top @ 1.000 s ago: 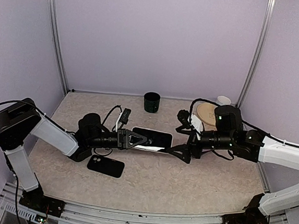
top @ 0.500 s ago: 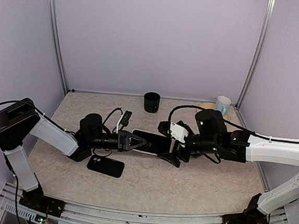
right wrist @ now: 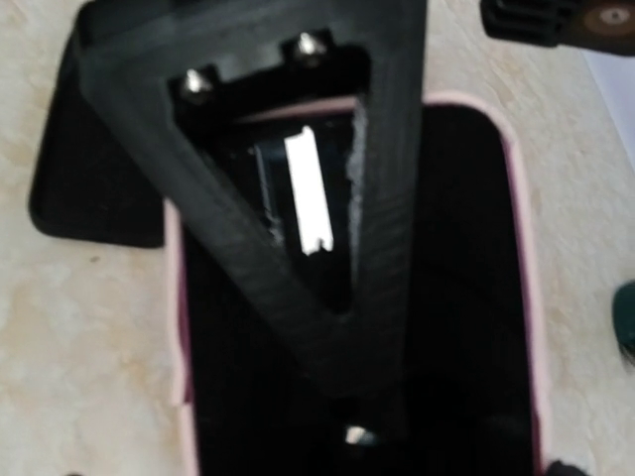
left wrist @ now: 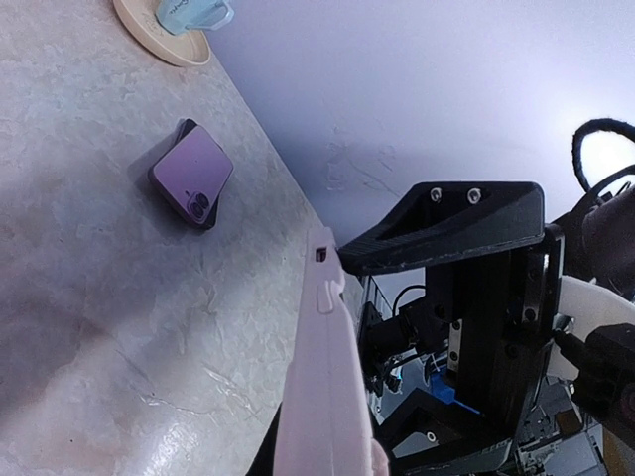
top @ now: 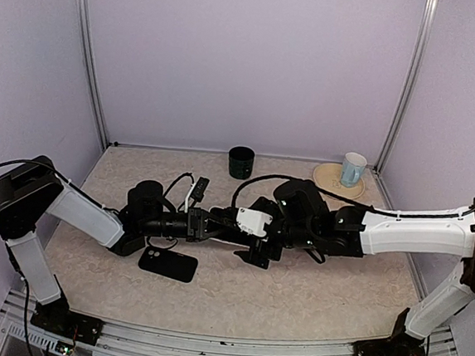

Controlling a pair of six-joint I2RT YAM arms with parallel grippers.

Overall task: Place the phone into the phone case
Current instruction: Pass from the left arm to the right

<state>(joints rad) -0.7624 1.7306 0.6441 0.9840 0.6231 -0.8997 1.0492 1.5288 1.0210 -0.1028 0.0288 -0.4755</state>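
Observation:
My left gripper is shut on a flat pink-rimmed phone with a black face, held level well above the table. It shows edge-on, with side buttons, in the left wrist view. My right gripper is open wide over the same phone, with one finger beyond each long edge and no contact that I can see. A black case with camera holes lies flat on the table in front of the left gripper, and also shows in the right wrist view.
A purple phone-like slab with two lenses lies on the table ahead of the left gripper. It is hidden under the right arm in the top view. A black cup stands at the back. A plate with a pale cup is at the back right. A cable with a small black block is fixed to the left gripper.
My right arm has swung left from beside the plate to over the held phone, uncovering the cup on the plate. My left arm and the black case have not moved.

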